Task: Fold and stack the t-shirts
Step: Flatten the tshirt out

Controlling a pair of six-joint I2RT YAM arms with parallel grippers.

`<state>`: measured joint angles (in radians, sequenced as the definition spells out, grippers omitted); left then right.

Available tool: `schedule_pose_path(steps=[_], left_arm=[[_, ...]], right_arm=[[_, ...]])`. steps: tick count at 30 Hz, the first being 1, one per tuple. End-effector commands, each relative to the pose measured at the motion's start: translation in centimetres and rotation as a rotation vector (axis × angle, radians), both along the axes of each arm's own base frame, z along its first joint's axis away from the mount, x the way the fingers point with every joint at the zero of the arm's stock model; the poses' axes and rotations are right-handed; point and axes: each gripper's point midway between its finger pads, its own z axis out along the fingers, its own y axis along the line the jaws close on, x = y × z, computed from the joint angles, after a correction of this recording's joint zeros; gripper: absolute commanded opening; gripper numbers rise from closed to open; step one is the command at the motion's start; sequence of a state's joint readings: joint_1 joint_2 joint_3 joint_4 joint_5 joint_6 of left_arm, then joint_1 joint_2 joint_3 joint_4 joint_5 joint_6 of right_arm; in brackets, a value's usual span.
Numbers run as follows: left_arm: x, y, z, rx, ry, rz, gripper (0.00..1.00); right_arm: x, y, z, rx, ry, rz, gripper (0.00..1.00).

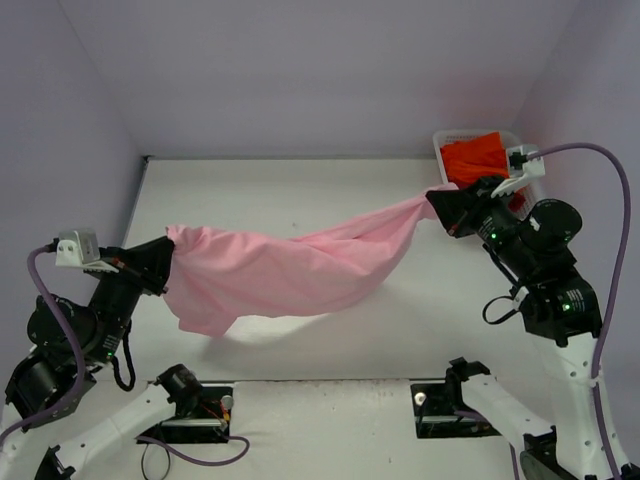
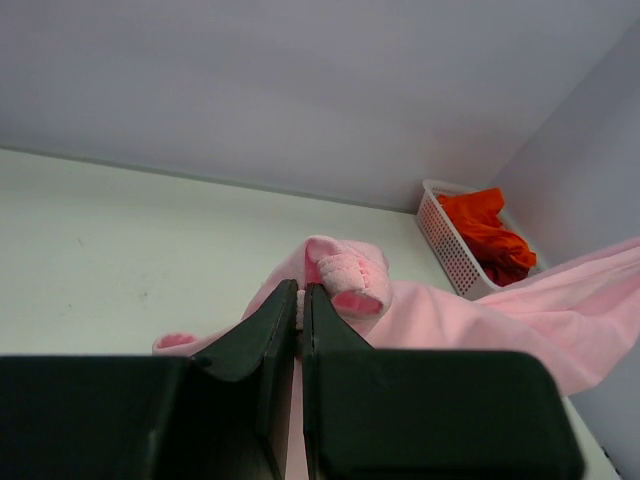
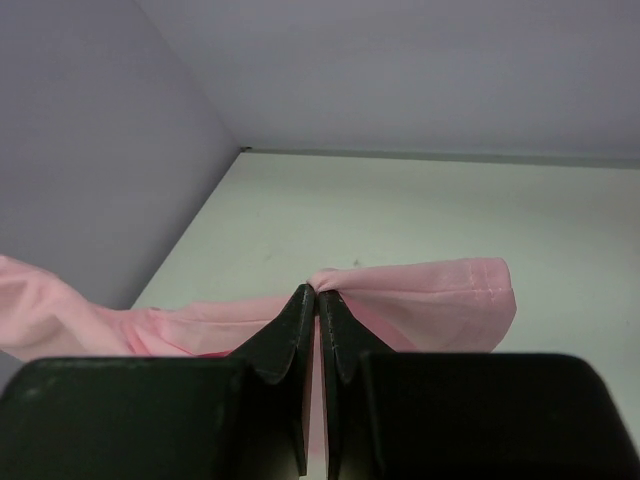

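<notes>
A light pink t-shirt hangs stretched in the air between both arms, sagging in the middle above the table. My left gripper is shut on its left end; in the left wrist view the gripper pinches a bunched pink hem. My right gripper is shut on the right end; the right wrist view has the gripper clamping pink cloth. Orange-red t-shirts lie crumpled in the white mesh basket at the back right.
The basket stands against the back wall in the right corner, just behind my right gripper. Purple-grey walls close the table on the left, back and right. The white table lies under the hanging shirt.
</notes>
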<state>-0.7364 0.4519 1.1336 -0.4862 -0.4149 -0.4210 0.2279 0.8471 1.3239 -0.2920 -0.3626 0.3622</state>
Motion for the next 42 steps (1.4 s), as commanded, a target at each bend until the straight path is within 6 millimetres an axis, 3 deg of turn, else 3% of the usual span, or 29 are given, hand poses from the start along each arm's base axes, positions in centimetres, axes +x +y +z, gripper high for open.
schedule_pose_path(steps=[1,4,11,14,17,21,25,34,42], left_arm=[[-0.9,0.2,2.4,-0.072,-0.055,-0.026,0.00],[-1.9,0.9,3.5,-0.105,-0.089,-0.036,0.00],[-3.5,1.5,5.1,-0.144,-0.134,-0.075,0.00],[-3.5,1.5,4.7,-0.151,-0.128,-0.072,0.00],[-3.0,1.0,3.6,-0.147,-0.100,-0.071,0.00],[-2.1,0.2,2.3,-0.147,-0.063,-0.072,0.00],[-0.8,-0.8,0.2,-0.136,-0.011,-0.059,0.00],[1.7,-3.1,-3.7,-0.118,0.086,-0.050,0.00],[3.0,-3.7,-6.8,-0.101,0.142,-0.018,0.00]], right_arm=[[-1.5,0.1,4.4,0.043,-0.132,0.027,0.00],[-2.8,0.0,6.6,0.057,-0.189,0.036,0.00],[-5.3,-0.6,9.6,0.079,-0.275,0.036,0.00],[-5.7,-0.6,9.7,0.080,-0.281,0.042,0.00],[-4.9,-0.5,8.6,0.082,-0.245,0.039,0.00],[-3.2,-0.2,6.1,0.083,-0.166,0.024,0.00],[-0.4,-0.4,1.7,0.064,-0.048,-0.023,0.00],[3.9,-0.8,-6.7,-0.011,0.156,-0.108,0.00],[6.3,-1.3,-12.2,-0.061,0.269,-0.167,0.00]])
